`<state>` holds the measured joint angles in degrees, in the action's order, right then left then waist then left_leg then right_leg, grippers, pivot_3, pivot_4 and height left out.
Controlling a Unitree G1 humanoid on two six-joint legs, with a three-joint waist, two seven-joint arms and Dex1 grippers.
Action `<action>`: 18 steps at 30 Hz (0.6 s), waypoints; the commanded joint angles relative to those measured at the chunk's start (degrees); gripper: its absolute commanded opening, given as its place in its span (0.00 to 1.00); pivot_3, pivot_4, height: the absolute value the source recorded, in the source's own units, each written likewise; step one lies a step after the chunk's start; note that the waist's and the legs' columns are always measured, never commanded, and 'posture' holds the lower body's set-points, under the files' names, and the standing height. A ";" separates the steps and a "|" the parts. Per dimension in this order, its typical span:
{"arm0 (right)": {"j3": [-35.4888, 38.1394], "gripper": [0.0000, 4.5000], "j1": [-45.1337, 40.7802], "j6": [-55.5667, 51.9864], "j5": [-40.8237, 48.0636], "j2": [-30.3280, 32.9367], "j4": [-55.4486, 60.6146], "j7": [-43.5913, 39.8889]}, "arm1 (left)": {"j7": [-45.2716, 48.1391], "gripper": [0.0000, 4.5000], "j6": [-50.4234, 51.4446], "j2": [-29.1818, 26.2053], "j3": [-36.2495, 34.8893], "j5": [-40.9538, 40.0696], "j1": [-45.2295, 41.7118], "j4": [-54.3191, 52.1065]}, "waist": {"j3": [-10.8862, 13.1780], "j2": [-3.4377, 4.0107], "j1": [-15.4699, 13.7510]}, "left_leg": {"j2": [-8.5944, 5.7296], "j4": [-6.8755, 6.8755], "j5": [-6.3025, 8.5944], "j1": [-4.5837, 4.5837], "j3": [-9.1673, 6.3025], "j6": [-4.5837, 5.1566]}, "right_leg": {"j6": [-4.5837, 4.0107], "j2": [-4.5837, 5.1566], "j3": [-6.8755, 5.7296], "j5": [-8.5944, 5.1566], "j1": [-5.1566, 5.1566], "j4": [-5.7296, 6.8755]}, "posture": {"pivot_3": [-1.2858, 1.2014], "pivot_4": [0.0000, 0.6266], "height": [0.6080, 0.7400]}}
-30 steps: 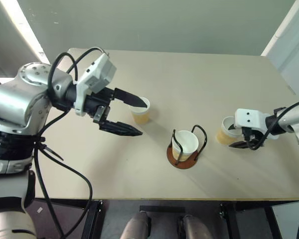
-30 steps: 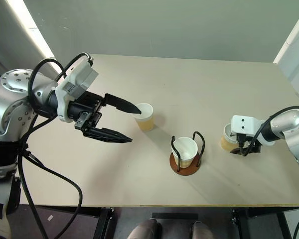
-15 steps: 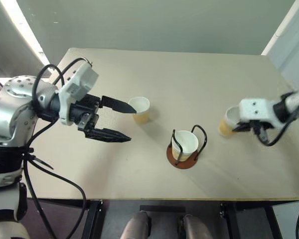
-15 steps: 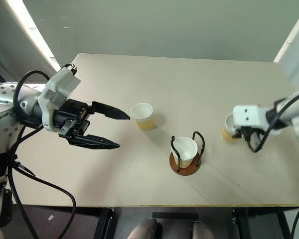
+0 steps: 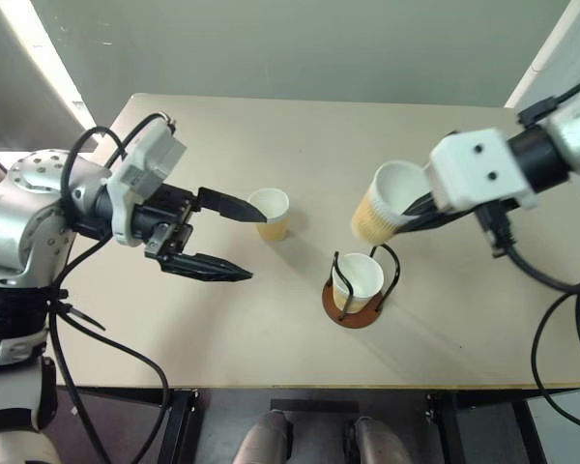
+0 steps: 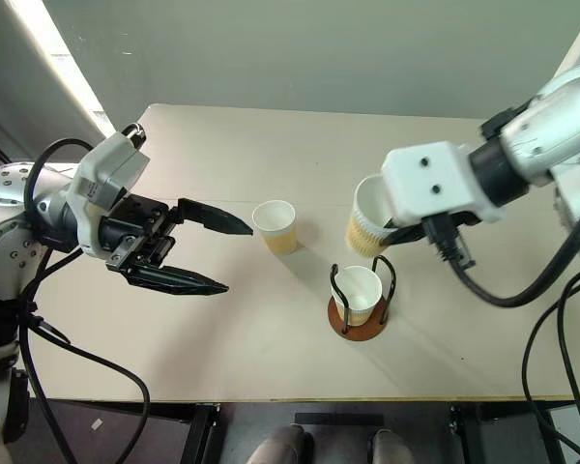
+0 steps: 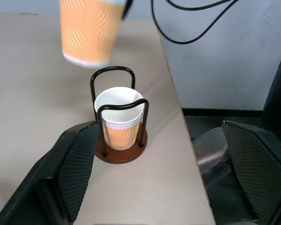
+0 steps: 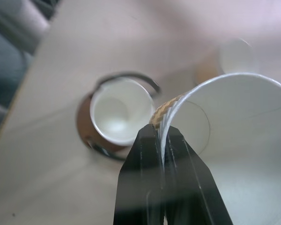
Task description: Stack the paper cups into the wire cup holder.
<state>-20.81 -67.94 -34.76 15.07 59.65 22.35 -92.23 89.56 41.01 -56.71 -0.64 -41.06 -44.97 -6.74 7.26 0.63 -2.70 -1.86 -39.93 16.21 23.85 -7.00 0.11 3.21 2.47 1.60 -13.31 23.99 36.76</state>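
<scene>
Beige tabletop (image 5: pixel 271 329) carries the holder (image 5: pixel 361 280) near the middle of its near edge, with one cup (image 5: pixel 360 278) seated inside the black wire loops. In the left eye view, the right gripper (image 5: pixel 414 207) holds a second cup (image 5: pixel 385 201) in the air, tilted, just above and behind the holder, its fingers pinched on the cup's rim. A third cup (image 5: pixel 272 213) stands upright on the table toward the left of centre. The left gripper (image 5: pixel 236 242) hovers beside that cup with its fingers spread wide and nothing between them.

The right eye view gives the same layout.

In the left wrist view, the two padded fingers (image 7: pixel 77 164) stand far apart, framing the holder on its reddish-brown disc close to the table's edge; the lifted cup hangs clear above it.

In the right wrist view, the black fingertips (image 8: pixel 159 159) are clamped together on the held cup's wall, one inside and one outside. Beyond them sit the holder and its cup, and farther off the third cup.
</scene>
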 commanded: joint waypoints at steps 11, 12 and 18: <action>-1.81 0.00 5.07 3.13 -1.71 2.42 2.47 -0.27 | 0.57 1.00 -0.31 0.86 0.26 -0.50 -1.06 -0.71 | 0.00 -0.01 0.27 | 0.02 0.02 0.00 -0.01 0.00 -0.01 | 0.00 0.00 0.01 0.00 0.01 0.02 | 0.52 0.24 1.00; -1.91 0.00 5.15 2.97 -1.66 2.15 2.54 -0.27 | 0.59 1.00 -0.30 0.86 0.29 -0.49 -1.13 -0.66 | 0.00 -0.01 0.27 | 0.02 0.02 0.00 -0.01 0.00 -0.01 | 0.00 0.00 0.01 0.00 0.00 0.02 | 0.52 0.24 1.00; -4.13 0.00 5.00 3.42 -3.79 -1.51 1.82 -0.19 | 0.87 1.00 -0.09 0.47 0.45 -0.40 -1.45 -0.46 | 0.00 -0.01 0.31 | 0.02 0.02 0.00 -0.02 0.00 -0.01 | 0.00 0.00 0.01 0.00 0.00 0.02 | 0.52 0.24 1.00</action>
<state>-24.54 -62.14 -31.74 12.19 58.35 23.85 -92.23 89.62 40.97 -55.54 0.75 -40.95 -45.10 -6.47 7.26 0.62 -2.38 -1.85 -39.91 16.20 23.84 -7.01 0.11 3.21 2.47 1.61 -13.31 23.99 36.78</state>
